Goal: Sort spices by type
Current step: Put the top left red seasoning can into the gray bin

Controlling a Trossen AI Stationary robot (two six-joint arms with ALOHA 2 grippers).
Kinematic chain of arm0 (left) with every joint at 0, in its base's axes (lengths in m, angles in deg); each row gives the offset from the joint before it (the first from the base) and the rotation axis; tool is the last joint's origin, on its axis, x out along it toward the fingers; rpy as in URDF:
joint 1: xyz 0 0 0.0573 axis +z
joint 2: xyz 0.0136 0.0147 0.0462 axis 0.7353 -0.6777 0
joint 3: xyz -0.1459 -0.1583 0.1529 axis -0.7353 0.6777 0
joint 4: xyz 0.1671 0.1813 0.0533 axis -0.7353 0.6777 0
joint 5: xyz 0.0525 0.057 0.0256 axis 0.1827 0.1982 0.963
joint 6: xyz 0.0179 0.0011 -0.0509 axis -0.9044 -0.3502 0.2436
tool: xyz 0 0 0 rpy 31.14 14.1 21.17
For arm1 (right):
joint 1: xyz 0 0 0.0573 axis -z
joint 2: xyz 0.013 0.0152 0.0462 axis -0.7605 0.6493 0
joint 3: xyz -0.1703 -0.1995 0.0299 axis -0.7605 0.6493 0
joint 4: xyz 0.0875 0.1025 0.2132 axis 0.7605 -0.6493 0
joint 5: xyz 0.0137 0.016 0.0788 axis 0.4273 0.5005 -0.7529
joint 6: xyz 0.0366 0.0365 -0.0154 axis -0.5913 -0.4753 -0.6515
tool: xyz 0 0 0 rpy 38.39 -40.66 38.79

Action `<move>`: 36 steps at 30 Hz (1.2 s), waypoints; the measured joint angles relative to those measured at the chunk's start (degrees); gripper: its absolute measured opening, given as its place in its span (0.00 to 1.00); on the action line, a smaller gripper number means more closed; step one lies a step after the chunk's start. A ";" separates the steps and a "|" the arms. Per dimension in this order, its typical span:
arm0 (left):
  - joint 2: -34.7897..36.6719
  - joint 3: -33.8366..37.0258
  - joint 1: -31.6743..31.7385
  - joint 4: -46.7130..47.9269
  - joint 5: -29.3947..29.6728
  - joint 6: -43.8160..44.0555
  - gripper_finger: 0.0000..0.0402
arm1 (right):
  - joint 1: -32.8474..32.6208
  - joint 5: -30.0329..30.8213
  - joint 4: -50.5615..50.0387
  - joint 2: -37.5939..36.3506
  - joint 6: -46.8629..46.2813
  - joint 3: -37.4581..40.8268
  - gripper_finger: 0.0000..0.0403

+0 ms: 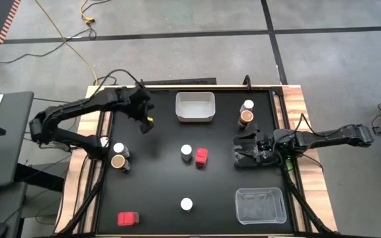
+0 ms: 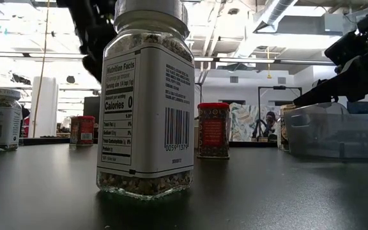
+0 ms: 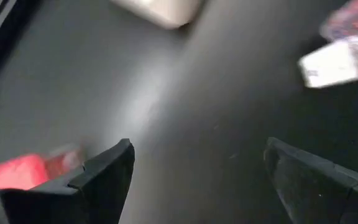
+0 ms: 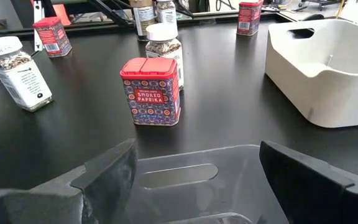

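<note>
Spices stand scattered over the black table (image 1: 157,198): a red box (image 1: 202,157) touching a white-lidded jar (image 1: 186,153) at the centre, another white-lidded jar (image 1: 186,204) nearer the front edge, a second red box (image 1: 128,219) at the front left, two jars (image 1: 118,157) by the left edge and two more (image 1: 246,112) at the back right. The left hand (image 1: 145,119) hovers wide open, holding nothing, between the left jars and the white bin (image 1: 195,107) (a third red box on the table below, beside its fingers). The right hand (image 1: 242,151) – also wide and empty – rests low between the back-right jars and the clear bin (image 1: 260,205), facing the centre pair.
</note>
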 joint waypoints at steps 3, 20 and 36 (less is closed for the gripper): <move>0.01 0.00 5.80 1.92 1.45 6.32 0.85 | 0.00 0.00 0.00 -0.01 -0.01 -0.01 0.91; -0.11 -0.04 27.25 6.21 -1.36 0.02 0.85 | 0.00 0.00 0.00 -0.01 0.04 -0.01 0.91; -18.47 -25.64 26.54 25.56 4.22 -6.73 0.85 | 0.00 0.01 0.01 -0.01 0.19 0.01 0.91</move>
